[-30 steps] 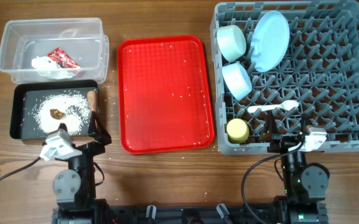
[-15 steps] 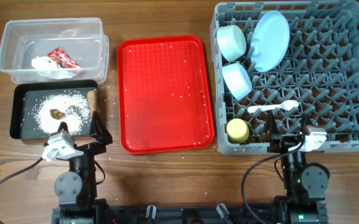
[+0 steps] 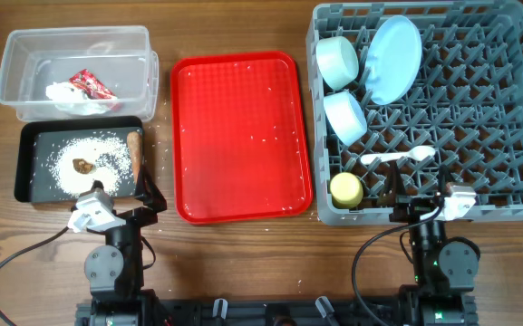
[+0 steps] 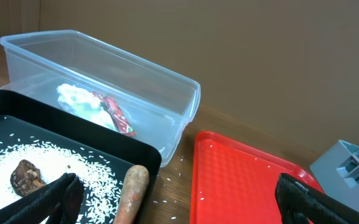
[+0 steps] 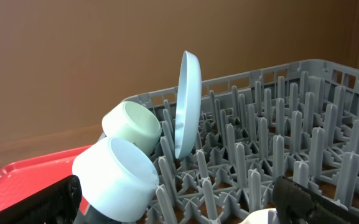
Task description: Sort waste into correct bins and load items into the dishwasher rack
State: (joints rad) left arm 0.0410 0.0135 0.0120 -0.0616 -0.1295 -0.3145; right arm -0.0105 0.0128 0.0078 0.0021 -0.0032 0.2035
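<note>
Pegs (image 5: 279, 121) are propping the plate (image 5: 188, 106) on edge ahead of the right tool (image 5: 176, 186), gaping wide and empty like the left tool (image 4: 178, 190).

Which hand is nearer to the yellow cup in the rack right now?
Right. The right hand sits at the rack's near edge, just beside the yellow cup. The left hand is far across the red tray, at the black tray's near edge.
</note>
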